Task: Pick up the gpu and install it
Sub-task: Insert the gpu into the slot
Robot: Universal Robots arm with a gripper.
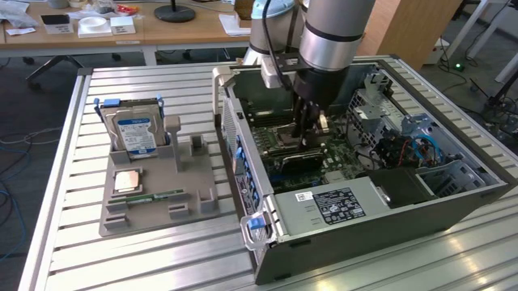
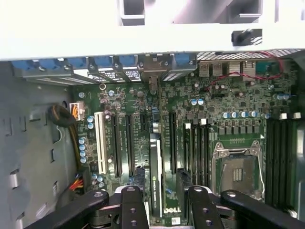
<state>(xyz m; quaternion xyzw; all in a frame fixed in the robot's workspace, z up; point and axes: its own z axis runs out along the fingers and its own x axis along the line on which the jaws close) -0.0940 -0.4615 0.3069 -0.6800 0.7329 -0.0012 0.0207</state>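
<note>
Exterior view: arm reaches down into open computer case (image 1: pixel 389 212) on slatted table (image 1: pixel 73 267); gripper (image 1: pixel 310 142) low over motherboard, gpu (image 1: pixel 301 159) directly beneath its tips, standing on edge among slots. Grey parts tray (image 1: pixel 150 209) with hard drive (image 1: pixel 136 136) sits toward exterior view's left.

Wrist view: gripper (image 2: pixel 162 202) fingers (image 2: pixel 133 207) spread apart, released, one each side of gpu (image 2: pixel 156 176); card upright on edge in motherboard (image 2: pixel 190 119) slot, between fingers, not clamped. Empty CPU socket (image 2: pixel 238 174) nearby.
</note>
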